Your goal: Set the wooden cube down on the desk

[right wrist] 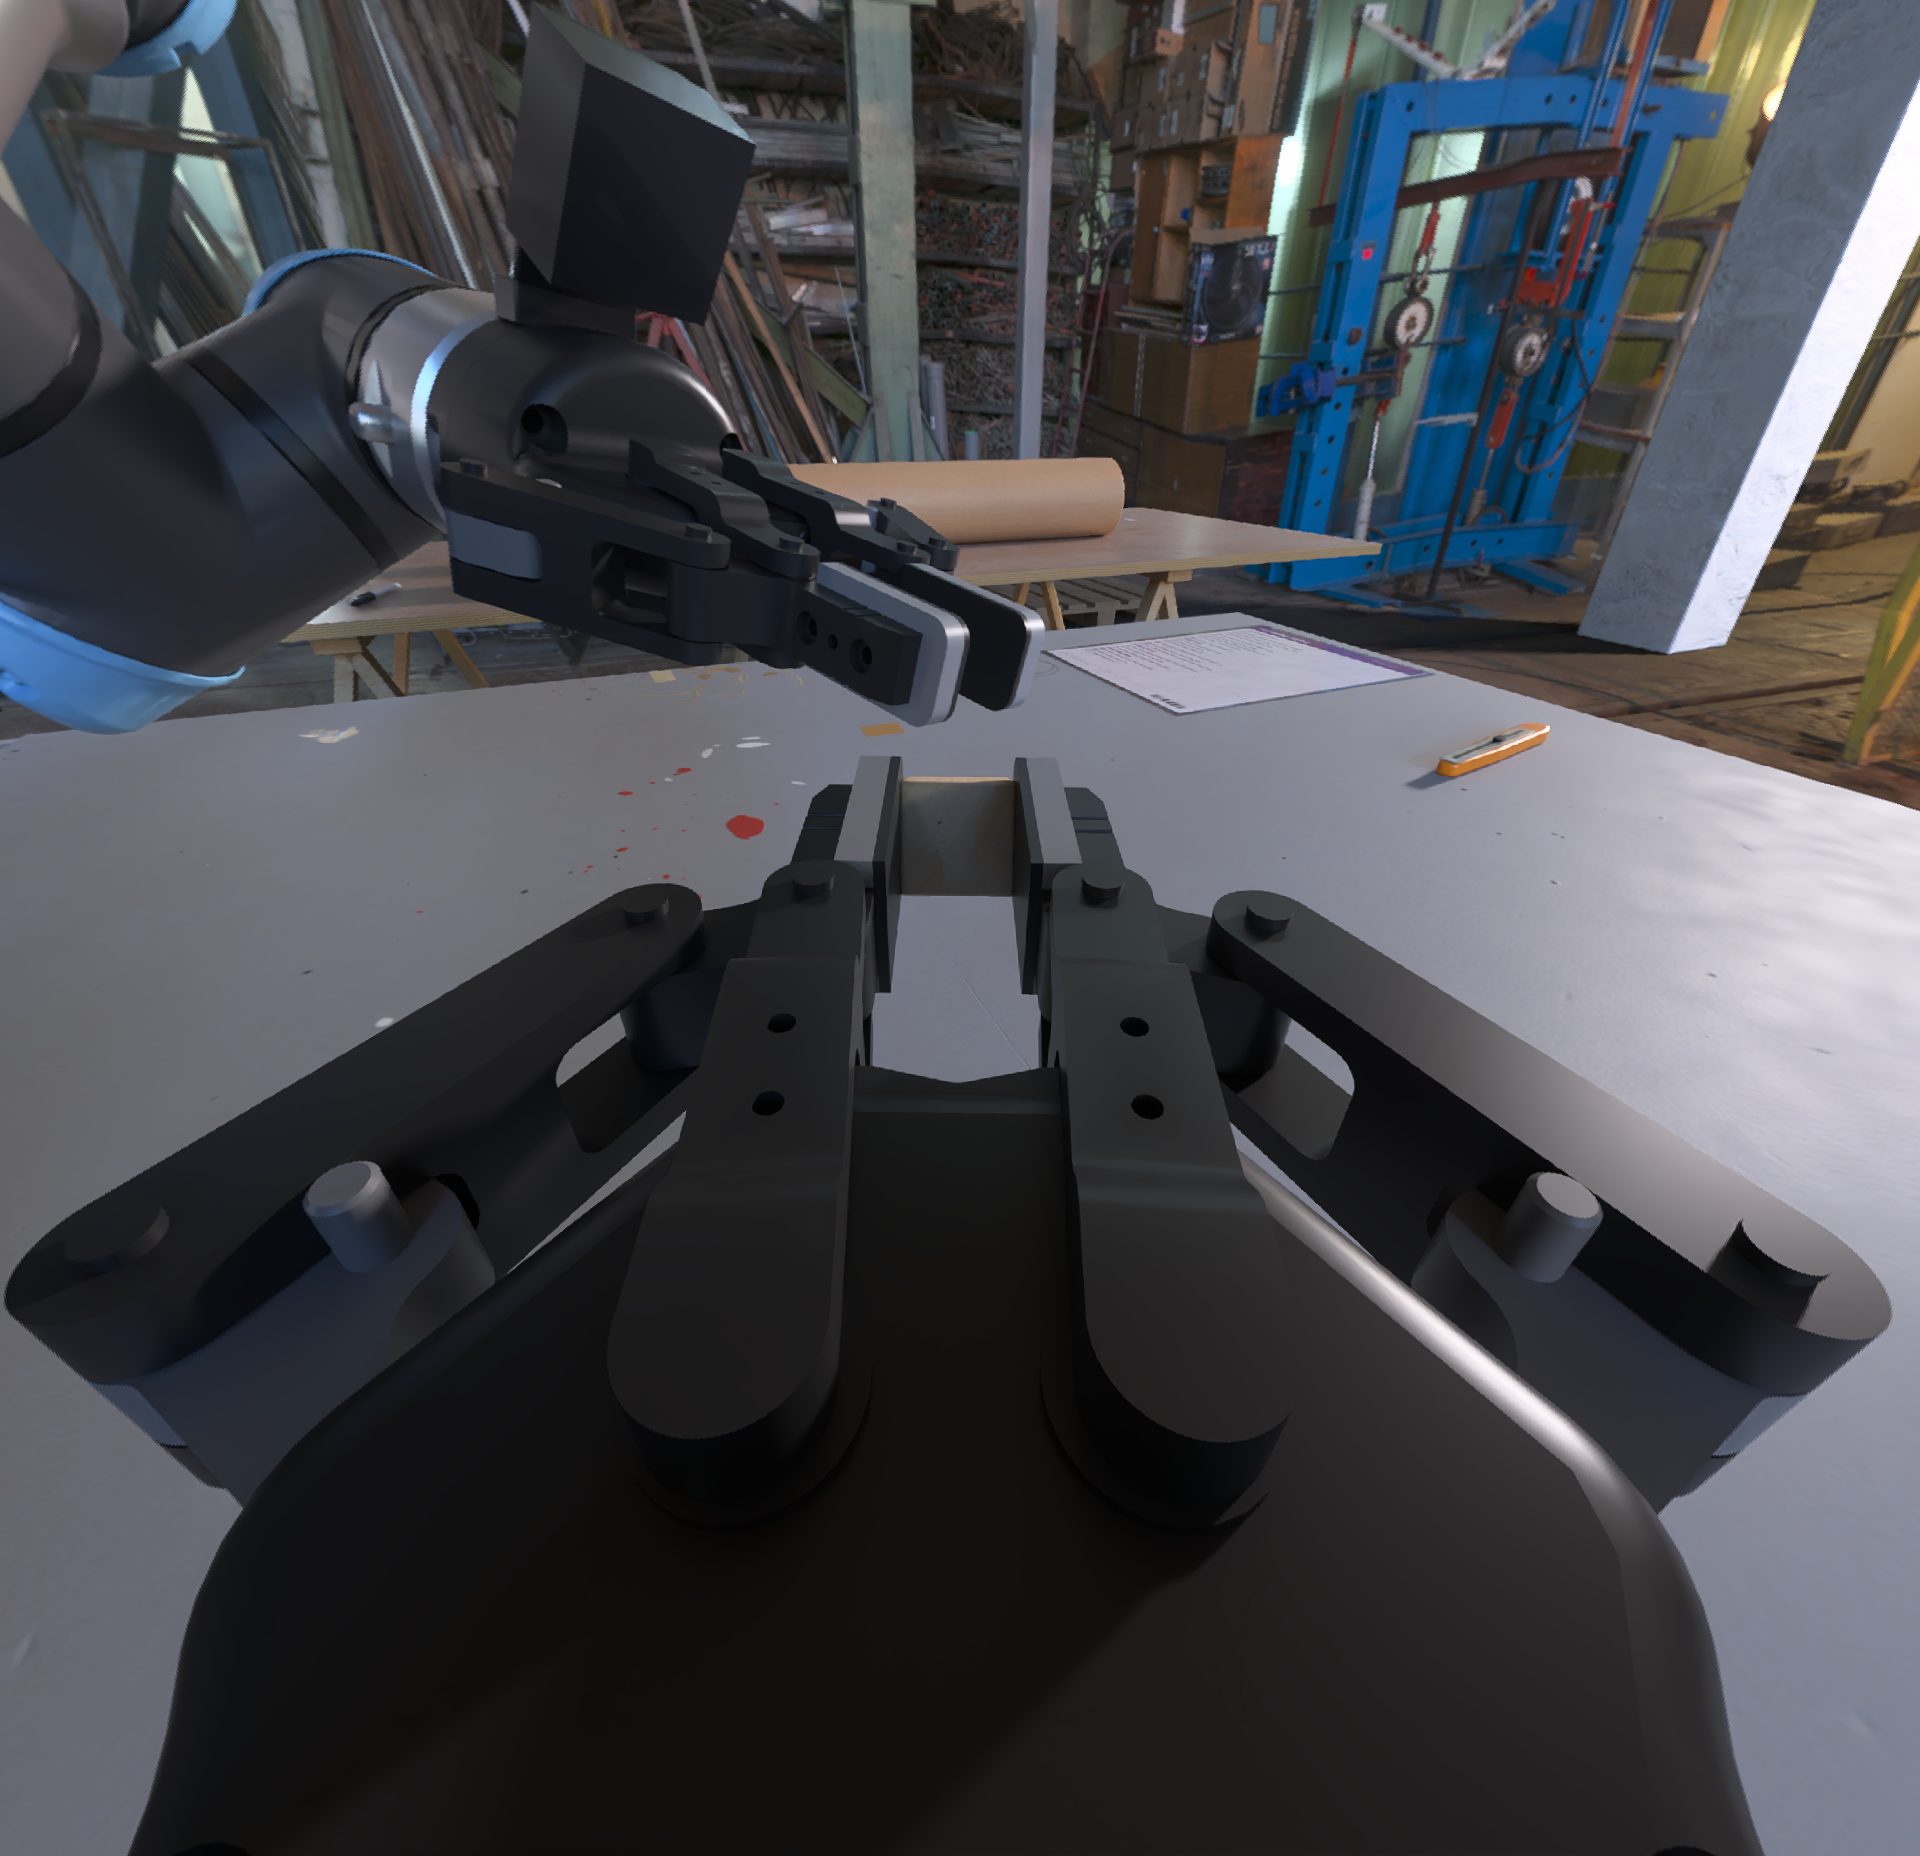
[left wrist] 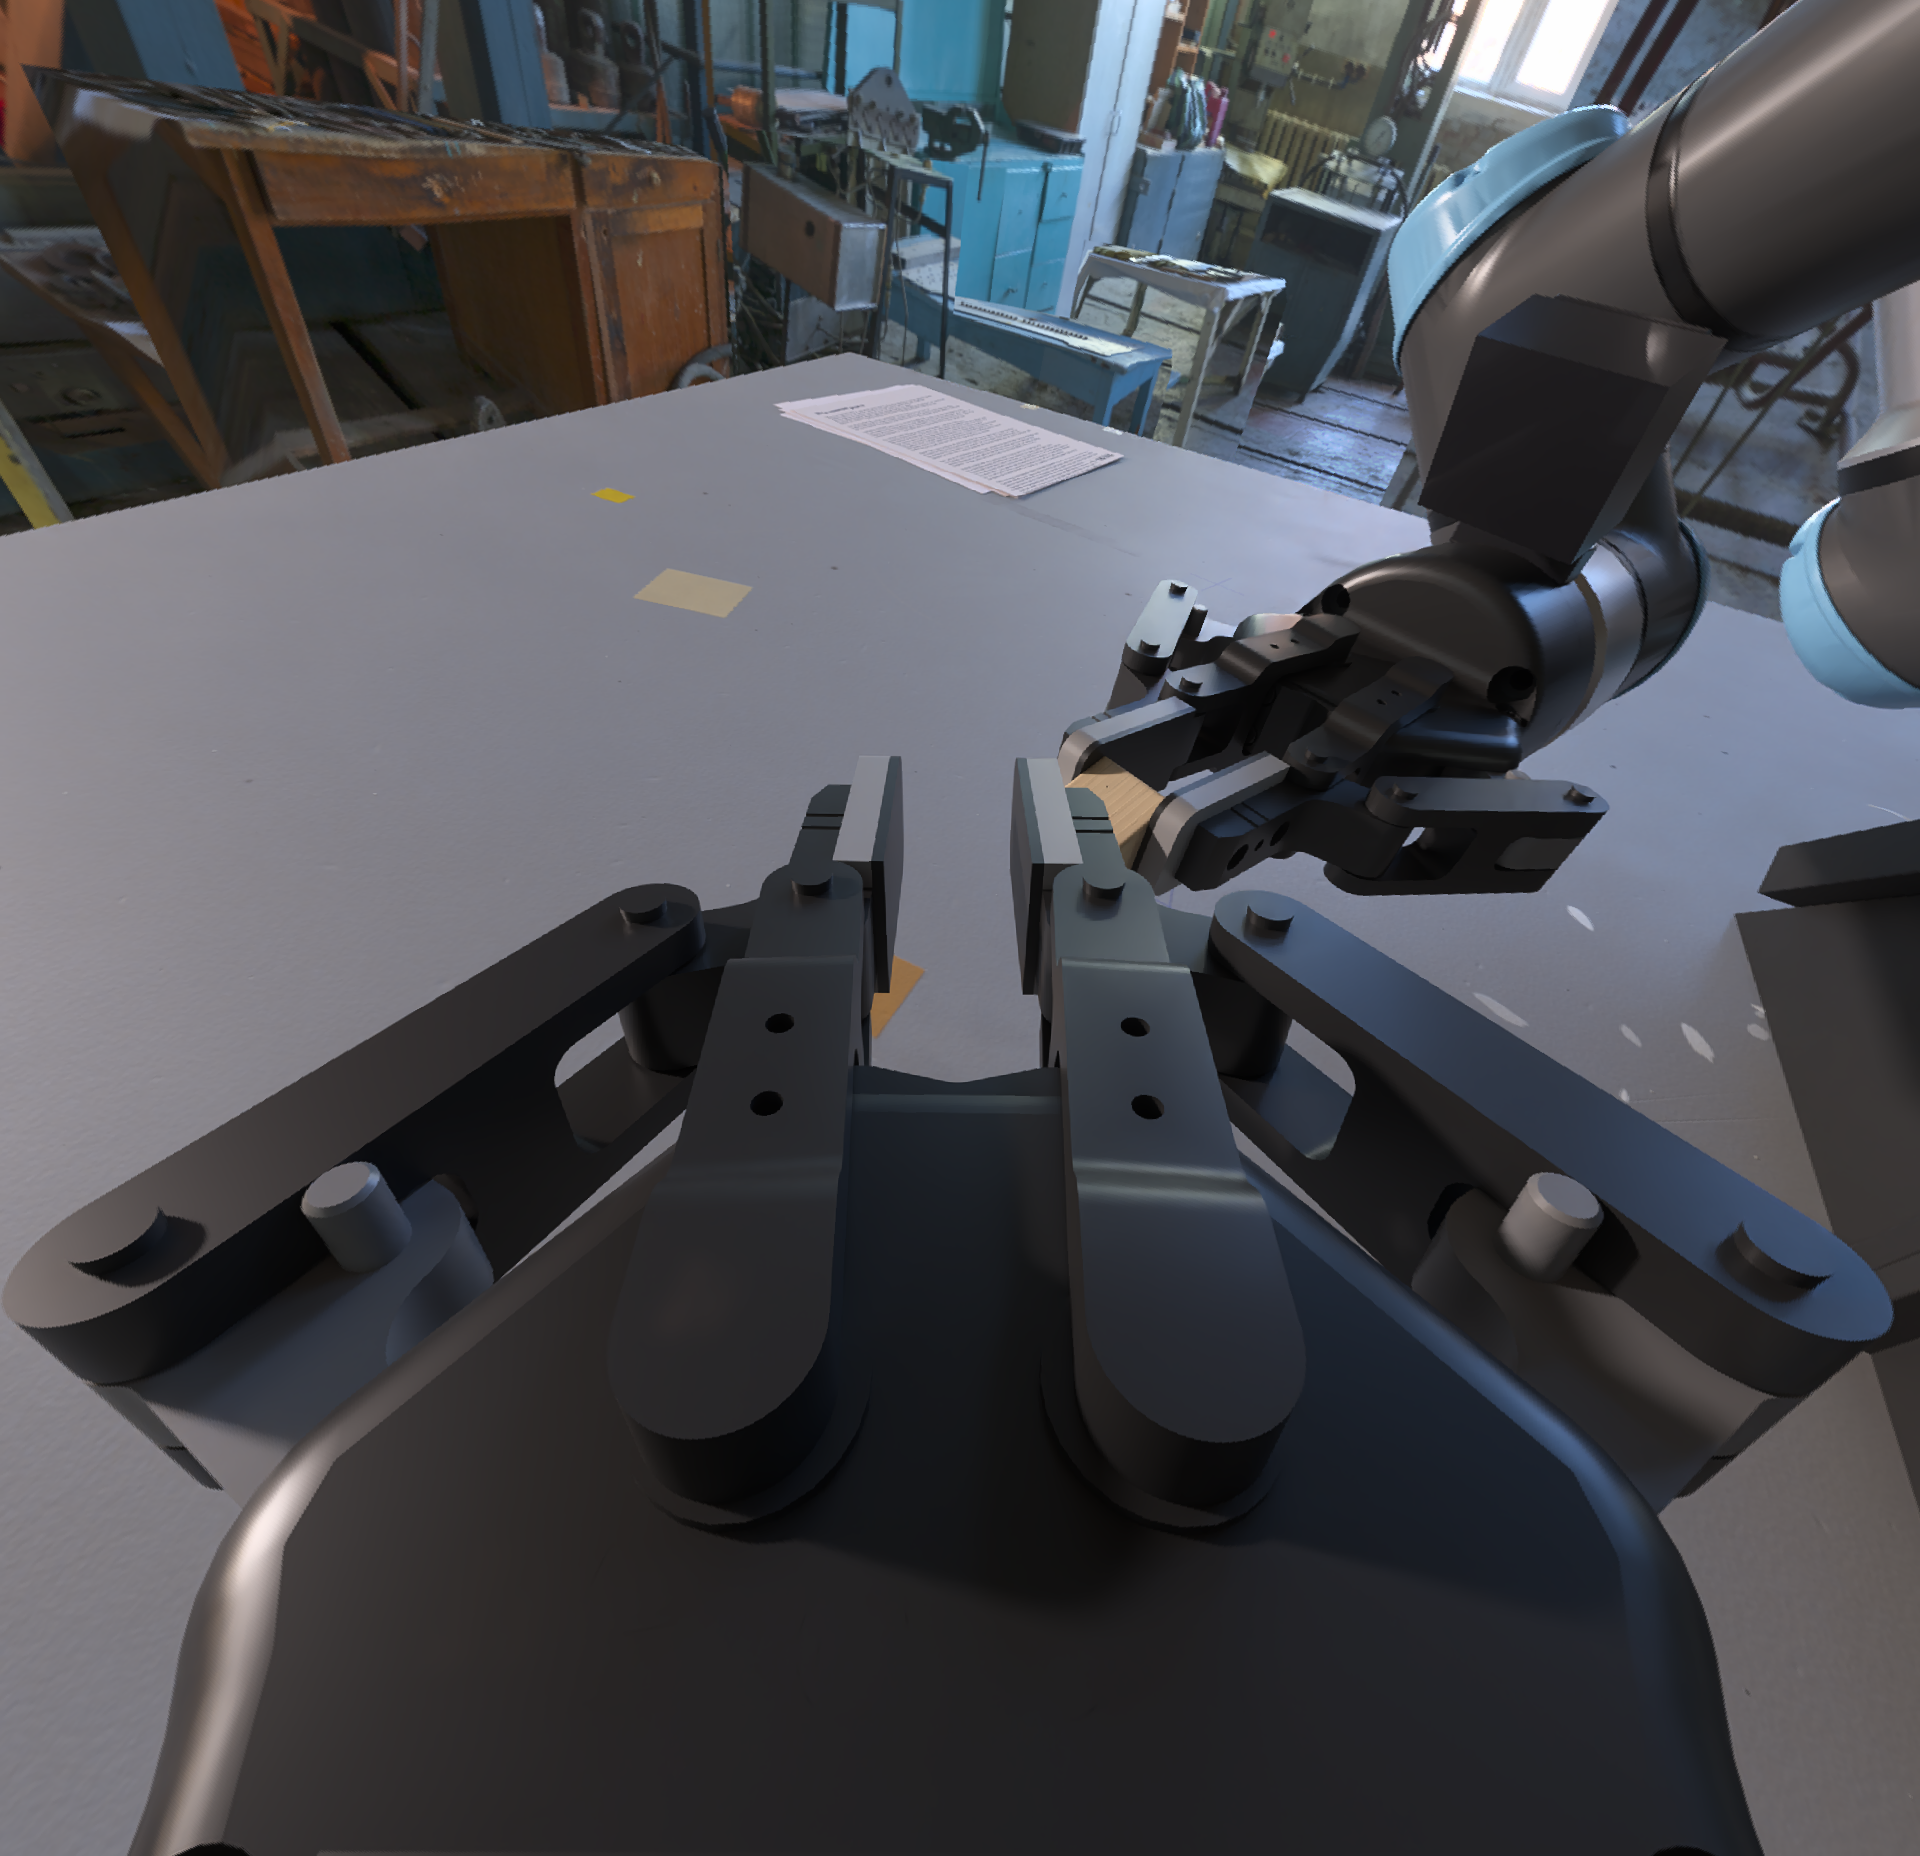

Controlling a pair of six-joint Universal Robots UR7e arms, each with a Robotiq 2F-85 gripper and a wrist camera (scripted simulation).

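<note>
Wooden cube (right wrist: 956, 836) pinched in the right hand (right wrist: 956, 840) above the grey table (right wrist: 1455, 975); the left hand (left wrist: 956, 840), parted and empty, hovers just beside.

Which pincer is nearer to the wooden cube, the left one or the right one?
The right. The right pincer is shut on the wooden cube, holding it between its fingers. The left pincer is close beside the cube, empty and not touching it.
</note>
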